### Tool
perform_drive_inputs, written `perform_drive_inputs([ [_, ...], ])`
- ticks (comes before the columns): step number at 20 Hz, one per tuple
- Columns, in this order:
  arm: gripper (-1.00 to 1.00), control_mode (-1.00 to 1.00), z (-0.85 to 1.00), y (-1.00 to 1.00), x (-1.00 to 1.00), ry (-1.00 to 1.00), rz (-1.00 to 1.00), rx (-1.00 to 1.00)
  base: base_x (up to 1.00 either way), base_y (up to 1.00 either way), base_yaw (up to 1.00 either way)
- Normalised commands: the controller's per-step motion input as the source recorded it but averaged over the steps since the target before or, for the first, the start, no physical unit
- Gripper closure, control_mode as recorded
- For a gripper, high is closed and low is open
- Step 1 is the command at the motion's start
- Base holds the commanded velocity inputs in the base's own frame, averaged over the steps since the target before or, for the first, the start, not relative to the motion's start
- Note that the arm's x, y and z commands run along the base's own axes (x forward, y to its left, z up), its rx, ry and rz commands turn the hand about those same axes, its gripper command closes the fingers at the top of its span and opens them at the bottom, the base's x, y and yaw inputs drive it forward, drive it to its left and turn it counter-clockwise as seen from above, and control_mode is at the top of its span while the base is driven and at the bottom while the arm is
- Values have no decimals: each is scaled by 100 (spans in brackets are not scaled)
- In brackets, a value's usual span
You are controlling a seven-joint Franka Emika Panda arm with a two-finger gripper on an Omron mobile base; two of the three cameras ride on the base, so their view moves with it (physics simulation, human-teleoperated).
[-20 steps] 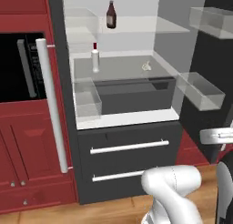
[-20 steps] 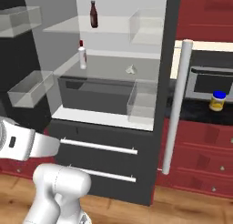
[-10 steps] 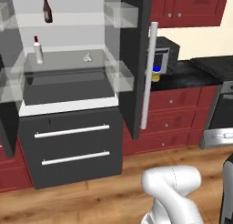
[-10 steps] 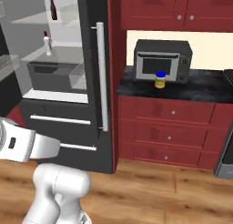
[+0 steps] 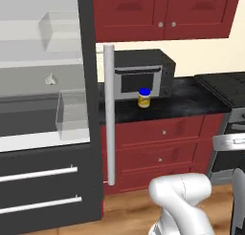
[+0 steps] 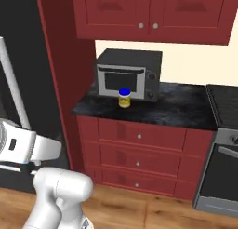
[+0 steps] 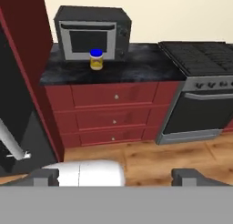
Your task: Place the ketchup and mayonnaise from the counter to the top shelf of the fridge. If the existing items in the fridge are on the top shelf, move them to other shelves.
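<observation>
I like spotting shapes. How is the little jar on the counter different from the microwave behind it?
The jar is small, round and yellowish with a blue lid; the microwave is a far bigger, boxy, dark grey thing with a glass door. The jar stands in front, near the counter's middle; the microwave sits back by the wall. Both rest upright on the same black counter.

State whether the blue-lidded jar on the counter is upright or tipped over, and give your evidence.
Upright. The jar stands on its base on the black counter in front of the microwave, blue lid on top.
</observation>
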Motion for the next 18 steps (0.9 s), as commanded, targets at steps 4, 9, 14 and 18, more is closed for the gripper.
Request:
perform_drive_inputs([
  [4,-100,100,0,0,0,0,0,0,51,-87,16],
  [9,-100,100,0,0,0,0,0,0,82,-22,21],
  [14,-100,100,0,0,0,0,0,0,100,0,8],
  [18,-100,100,0,0,0,0,0,0,62,0,2],
])
